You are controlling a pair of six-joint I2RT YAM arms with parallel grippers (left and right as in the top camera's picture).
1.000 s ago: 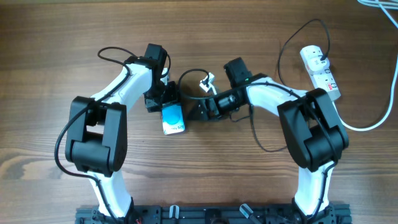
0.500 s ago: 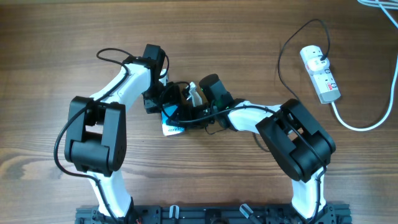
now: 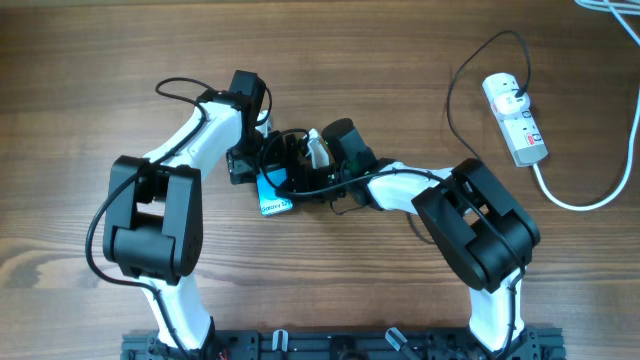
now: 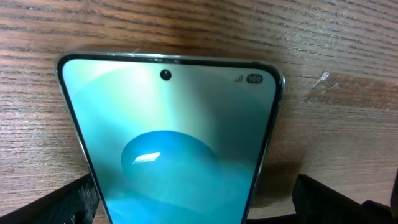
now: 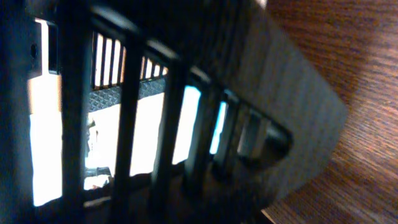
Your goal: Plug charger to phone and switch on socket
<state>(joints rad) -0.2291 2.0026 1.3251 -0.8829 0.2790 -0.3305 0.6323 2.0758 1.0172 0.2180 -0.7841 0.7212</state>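
The phone point(image 3: 272, 193) lies face up on the wood, its cyan screen point(image 4: 168, 143) filling the left wrist view. My left gripper point(image 3: 262, 176) straddles the phone and is open point(image 4: 199, 208), with a gap on the right side. My right gripper point(image 3: 300, 168) is pressed in against the phone's right side, with a loop of the arm's own black cable point(image 3: 452, 95) around it. Its jaws are hidden overhead, and the right wrist view shows only a blurred dark shape. The charger's white plug point(image 3: 514, 97) sits in the socket point(image 3: 522, 125) at the far right.
The socket's thick white cord point(image 3: 580, 205) runs off the right edge. A small white piece point(image 3: 318, 148) shows by the right gripper. Both arms crowd the table's middle, and their bases stand at the near edge.
My right arm has swung left from mid-table to the phone, bringing its own cable's loop with it. The phone has shifted slightly left and turned a little.
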